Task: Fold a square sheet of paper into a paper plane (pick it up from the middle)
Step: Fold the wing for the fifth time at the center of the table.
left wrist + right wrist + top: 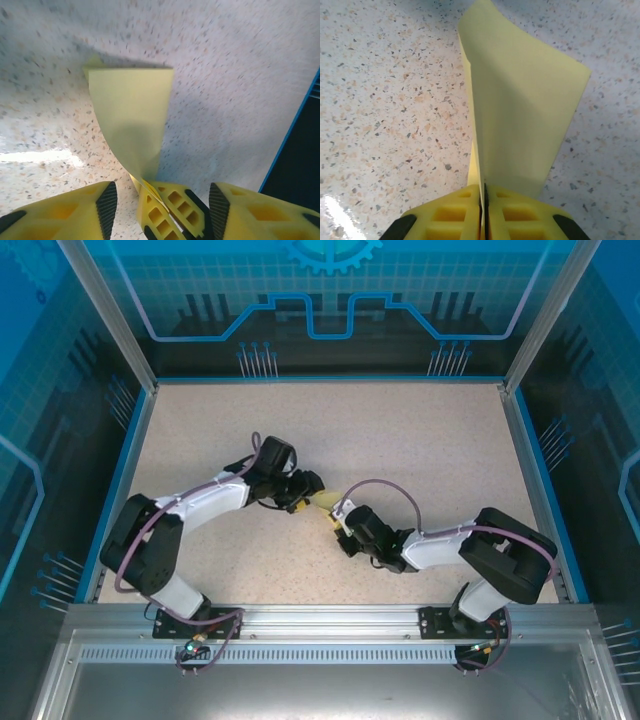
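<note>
The speckled beige stone-pattern worktop (420,440) has both machines mounted on the metal rail along its near edge. The white-and-black left arm (200,502) is reaching in from the near left, and the matching right arm (450,545) is reaching in from the near right; the two are meeting near the middle of the worktop. The left tool (308,490) is standing open: in the left wrist view its yellow fingers (107,202) are spread wide to either side of the right tool's tip, gripping nothing. The right tool (338,528) is closed: in the right wrist view its two yellow fingers (455,220) are pressing together with the paper's edge pinched between them. The thin pale yellow square sheet of paper (322,502) is sitting between the two tools, held by the right one alone. It is curving up and away from that grip as a bent, doubled panel (520,110) and casting a shadow on the worktop. Whether its far edge is touching the surface cannot be told.
</note>
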{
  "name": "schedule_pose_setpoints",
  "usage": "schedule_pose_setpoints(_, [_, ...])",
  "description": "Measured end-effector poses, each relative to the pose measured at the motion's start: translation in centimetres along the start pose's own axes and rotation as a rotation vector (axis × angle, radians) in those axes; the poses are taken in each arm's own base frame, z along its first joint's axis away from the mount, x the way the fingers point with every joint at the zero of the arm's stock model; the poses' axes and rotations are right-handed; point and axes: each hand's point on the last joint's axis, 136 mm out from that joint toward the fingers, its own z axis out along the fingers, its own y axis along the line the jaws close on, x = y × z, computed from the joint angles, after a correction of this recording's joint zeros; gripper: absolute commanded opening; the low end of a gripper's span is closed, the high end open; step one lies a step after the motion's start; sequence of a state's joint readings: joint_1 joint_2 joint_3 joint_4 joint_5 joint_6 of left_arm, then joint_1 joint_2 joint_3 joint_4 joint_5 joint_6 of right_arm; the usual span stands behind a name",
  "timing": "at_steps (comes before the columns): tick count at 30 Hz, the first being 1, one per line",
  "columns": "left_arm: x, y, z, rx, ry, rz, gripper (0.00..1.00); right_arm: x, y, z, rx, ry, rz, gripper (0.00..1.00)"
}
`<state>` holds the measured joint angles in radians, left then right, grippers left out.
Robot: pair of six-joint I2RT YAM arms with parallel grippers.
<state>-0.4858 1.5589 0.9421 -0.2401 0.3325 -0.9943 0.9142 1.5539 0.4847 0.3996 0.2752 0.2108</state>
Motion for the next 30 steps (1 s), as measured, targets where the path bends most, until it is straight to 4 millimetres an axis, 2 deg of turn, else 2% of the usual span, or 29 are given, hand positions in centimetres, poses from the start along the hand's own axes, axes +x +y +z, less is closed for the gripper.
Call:
schedule_pose_setpoints(4, [0.5,0.8,-0.7,0.029,-0.022,0.006,0.55,0.2,0.2,0.1,-0.074,0.011,0.094,0.11])
schedule_pose_setpoints(9, [2.2,3.7,0.7,0.041,0.008,-0.025,0.4,-0.1,0.3,0.1,-0.166,0.017,0.214,0.12])
schedule_pose_setpoints(11, [3.2,4.2,1.3,0.048,0.028,-0.021,0.36,-0.2,0.3,0.0,-0.199,0.017,0.259,0.13])
schedule_pose_setpoints(15, [4.6,3.1,2.3,0.111,0.067,0.011,0.27,0.0,0.4,0.1,-0.258,0.039,0.338,0.13])
schedule_pose_setpoints(19, [4.9,2.1,3.5,0.162,0.091,0.029,0.21,0.3,0.4,0.3,-0.303,0.063,0.398,0.11])
schedule_pose_setpoints(30, [5.3,1.9,5.2,0.174,0.133,0.035,0.15,0.6,0.7,0.6,-0.394,0.104,0.495,0.12])
